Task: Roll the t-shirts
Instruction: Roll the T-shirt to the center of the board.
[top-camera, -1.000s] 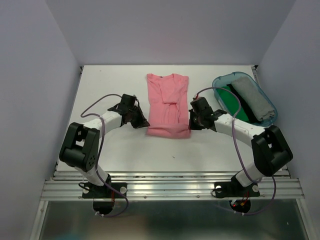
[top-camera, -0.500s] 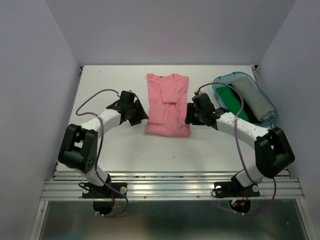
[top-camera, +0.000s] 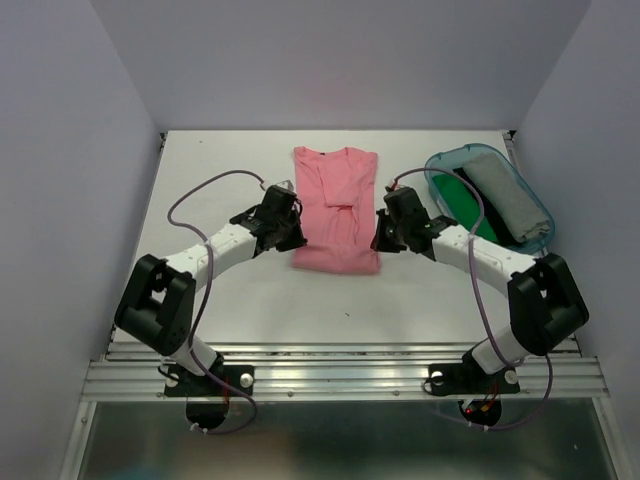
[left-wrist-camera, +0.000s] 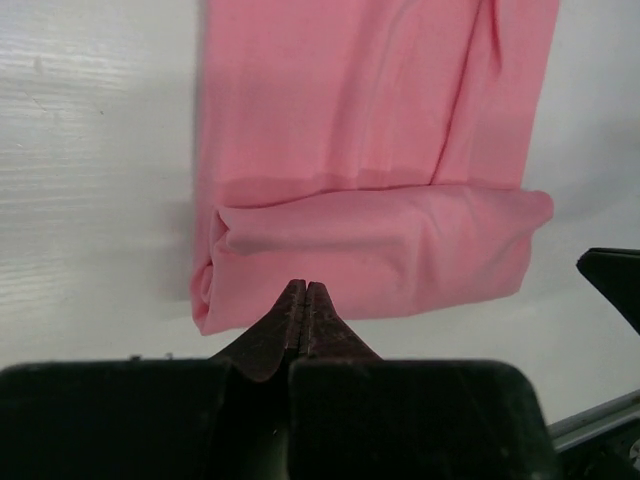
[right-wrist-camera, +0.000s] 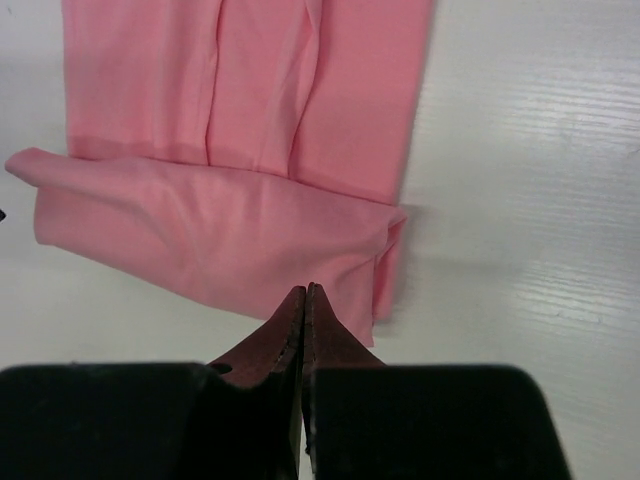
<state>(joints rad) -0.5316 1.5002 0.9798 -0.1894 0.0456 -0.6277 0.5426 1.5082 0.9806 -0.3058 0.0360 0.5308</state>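
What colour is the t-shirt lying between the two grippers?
The t-shirt is plain salmon pink, clearest in the left wrist view.

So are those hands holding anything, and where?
Cannot tell: left hand and right hand are shut at the rolled edge of the pink shirt, no cloth visibly pinched.

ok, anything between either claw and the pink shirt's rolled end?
Nothing visible. The left claw and right claw, both shut, point straight at the rolled end of the pink t-shirt, one toward each side. Only bare table shows around them.
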